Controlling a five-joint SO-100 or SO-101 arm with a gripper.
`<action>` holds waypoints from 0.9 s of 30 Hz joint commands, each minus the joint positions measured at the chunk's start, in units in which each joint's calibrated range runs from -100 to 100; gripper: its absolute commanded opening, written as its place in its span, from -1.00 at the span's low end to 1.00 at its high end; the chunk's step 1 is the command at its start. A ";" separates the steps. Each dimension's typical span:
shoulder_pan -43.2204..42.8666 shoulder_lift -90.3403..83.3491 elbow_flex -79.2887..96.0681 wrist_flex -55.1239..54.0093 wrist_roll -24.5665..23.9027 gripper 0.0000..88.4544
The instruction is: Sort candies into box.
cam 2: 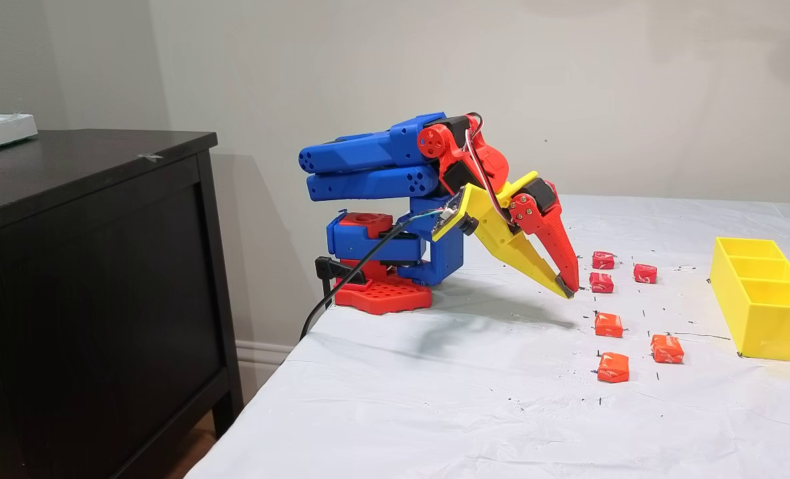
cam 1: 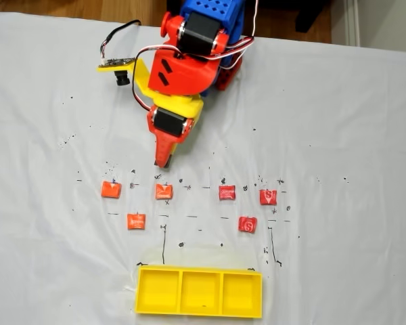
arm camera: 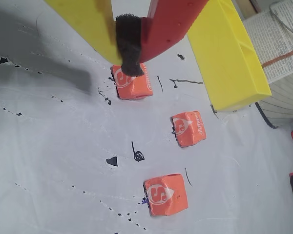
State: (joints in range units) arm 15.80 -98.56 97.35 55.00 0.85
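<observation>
Six candies lie in two loose rows on the white cloth. Three are orange (cam 1: 111, 189), (cam 1: 164, 191), (cam 1: 136, 221) and three are red (cam 1: 227, 192), (cam 1: 268, 197), (cam 1: 247, 224). The yellow box (cam 1: 137, 292) sits at the near edge, its three compartments empty. My gripper (cam 1: 164, 162) points down just on the arm side of one orange candy (arm camera: 133, 83), its yellow and red fingers together and holding nothing. In the wrist view the black pad (arm camera: 129, 48) overlaps that candy's top edge. From the side, the gripper (cam 2: 566, 289) hangs slightly above the cloth, short of the candies (cam 2: 608, 324).
The arm's blue and red base (cam 2: 382, 266) stands at the table's far edge from the box (cam 2: 761, 313). Small black ink marks dot the cloth (cam 1: 338, 135). A dark cabinet (cam 2: 89, 266) stands beside the table. A cable (cam 2: 355, 273) runs off the base.
</observation>
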 commanded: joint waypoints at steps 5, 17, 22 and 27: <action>-0.22 -0.34 0.38 -1.17 0.10 -1.00; -1.04 -0.34 0.38 -1.17 0.93 -1.00; -2.94 -0.34 -1.63 -0.85 2.59 -1.00; -0.77 -0.34 -13.19 7.10 3.61 -1.00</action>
State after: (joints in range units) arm 14.01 -98.56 92.99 57.38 4.37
